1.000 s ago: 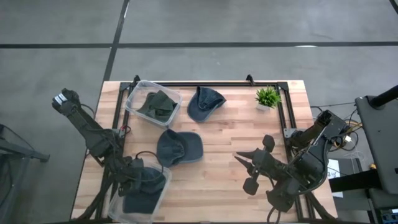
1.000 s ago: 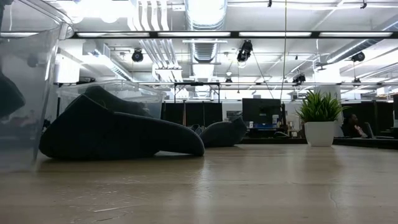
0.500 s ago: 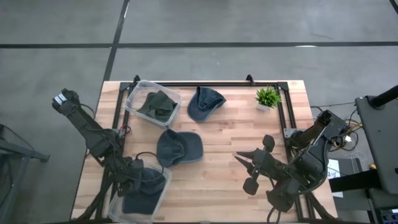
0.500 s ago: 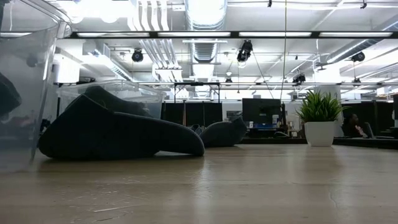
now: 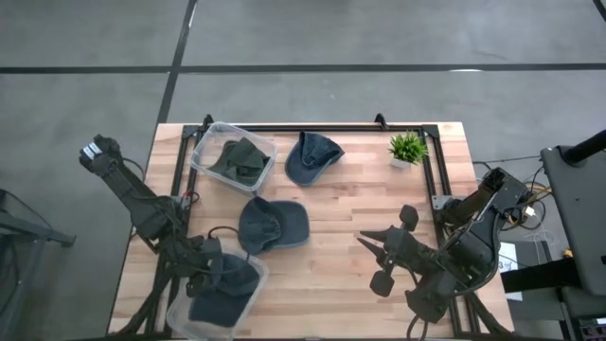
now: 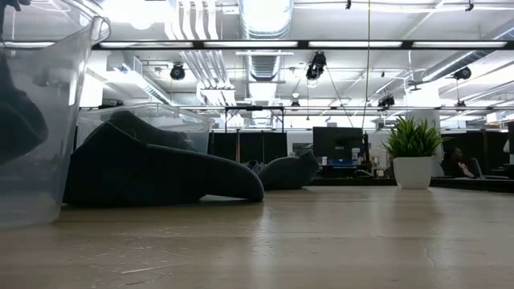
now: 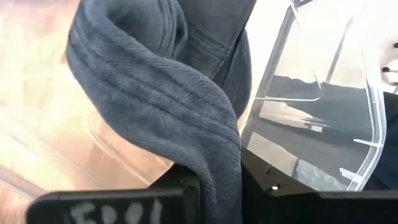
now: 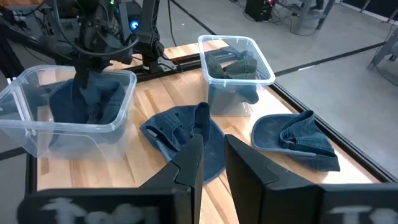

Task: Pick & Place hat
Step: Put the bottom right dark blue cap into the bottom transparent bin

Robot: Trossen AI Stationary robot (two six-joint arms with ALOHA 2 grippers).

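Over the near clear bin [image 5: 180,311], my left jaws [image 7: 219,180] are clamped on a fold of the dark blue hat [image 7: 155,93], whose bulk hangs ahead of them, its brim out of sight. My right jaws [image 8: 213,163] wait slightly parted above the counter [image 5: 360,204], another hat [image 8: 180,134] lying beyond them.

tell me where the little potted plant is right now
In the high view the potted plant stands near the table's far right corner, right of the blue hat lying at the far edge.
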